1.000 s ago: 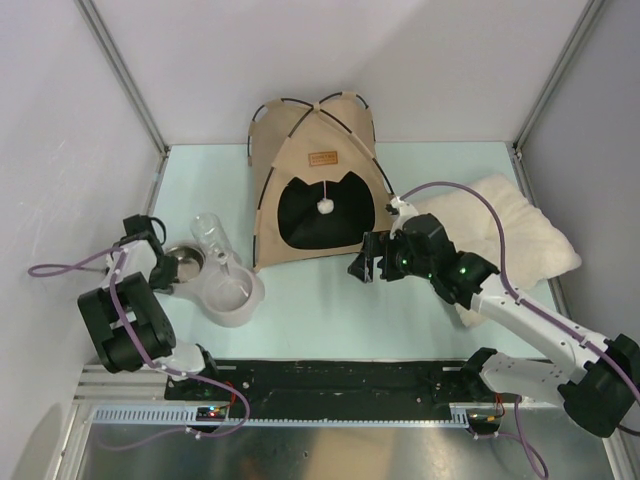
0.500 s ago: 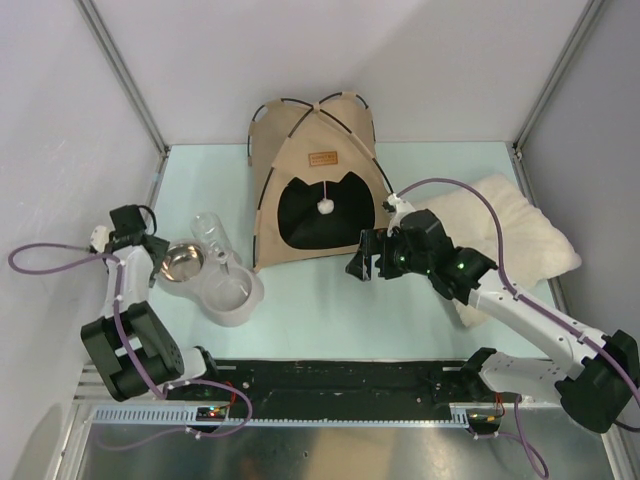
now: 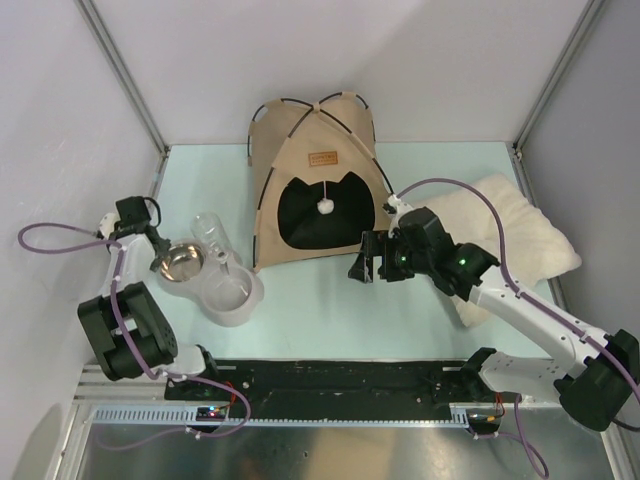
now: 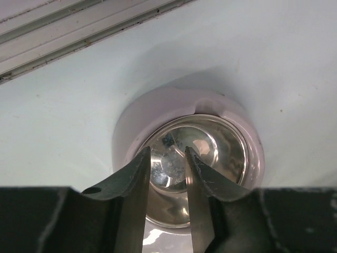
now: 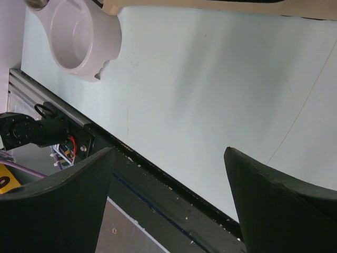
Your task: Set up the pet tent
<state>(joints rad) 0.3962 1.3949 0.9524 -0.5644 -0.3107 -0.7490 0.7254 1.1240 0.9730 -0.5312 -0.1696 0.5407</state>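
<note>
The pet tent [image 3: 315, 180] stands upright at the back middle of the table, tan with black poles, a brown label [image 3: 322, 157] and a white pompom [image 3: 324, 206] hanging in the cat-head doorway. Its bottom edge shows at the top of the right wrist view [image 5: 210, 6]. My right gripper [image 3: 362, 262] hovers at the tent's front right corner, wide open and empty [image 5: 168, 149]. My left gripper [image 3: 158, 243] is at the far left over the steel bowl [image 4: 200, 153], its jaws a narrow gap apart with nothing between them [image 4: 167, 153].
A grey double pet bowl [image 3: 232, 296] with a steel insert [image 3: 182, 262] and a clear bottle [image 3: 210, 232] sits left of the tent. A cream fluffy pillow [image 3: 510, 235] lies at the right, under my right arm. A black rail [image 3: 340, 380] runs along the near edge.
My left arm has lifted its gripper a little and slightly toward the back, over the steel bowl. My right gripper has stayed almost still by the tent's corner.
</note>
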